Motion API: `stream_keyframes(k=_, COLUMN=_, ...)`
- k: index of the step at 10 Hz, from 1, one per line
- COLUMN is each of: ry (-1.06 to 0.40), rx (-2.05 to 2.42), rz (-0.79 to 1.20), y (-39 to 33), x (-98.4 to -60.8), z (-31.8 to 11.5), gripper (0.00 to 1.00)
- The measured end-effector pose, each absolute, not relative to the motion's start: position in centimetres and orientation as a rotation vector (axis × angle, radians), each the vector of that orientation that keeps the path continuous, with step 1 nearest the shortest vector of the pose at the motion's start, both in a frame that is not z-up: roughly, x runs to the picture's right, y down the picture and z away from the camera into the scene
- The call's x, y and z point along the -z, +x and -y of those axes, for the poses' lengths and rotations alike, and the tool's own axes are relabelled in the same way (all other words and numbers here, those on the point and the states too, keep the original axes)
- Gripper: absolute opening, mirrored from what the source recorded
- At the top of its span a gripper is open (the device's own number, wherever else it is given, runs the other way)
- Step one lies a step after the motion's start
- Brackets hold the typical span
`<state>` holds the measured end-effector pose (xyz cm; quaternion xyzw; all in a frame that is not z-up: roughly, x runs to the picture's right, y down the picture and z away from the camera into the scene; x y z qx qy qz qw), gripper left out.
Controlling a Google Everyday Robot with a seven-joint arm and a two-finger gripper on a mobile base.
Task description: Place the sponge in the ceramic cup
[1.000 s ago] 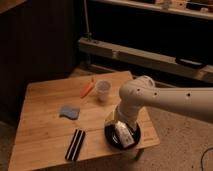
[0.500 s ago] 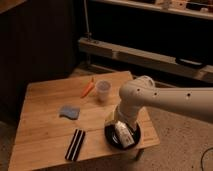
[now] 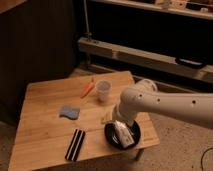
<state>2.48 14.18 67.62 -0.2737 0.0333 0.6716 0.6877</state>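
sponge flat on tabletop, apart from cup; likely soft, light, squashy: pinch across narrow sides. tool spread, empty, above dish.

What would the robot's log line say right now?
claw: open, at black dish | sponge: flat on table, not grasped | ceramic cup: upright, apart from sponge
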Motion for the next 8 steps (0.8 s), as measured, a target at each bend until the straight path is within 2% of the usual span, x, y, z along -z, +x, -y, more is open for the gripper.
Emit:
stream_keyframes(k=5, ry=-0.602, rx=-1.481, rz=-0.022, y=1.8, x=-67.3, z=-13.8, gripper=0.80)
stream_keyframes(k=8, ry=-0.559, rx=-1.470, rz=0.112, y=0.1, x=-68.3, z=-12.1, gripper=0.80)
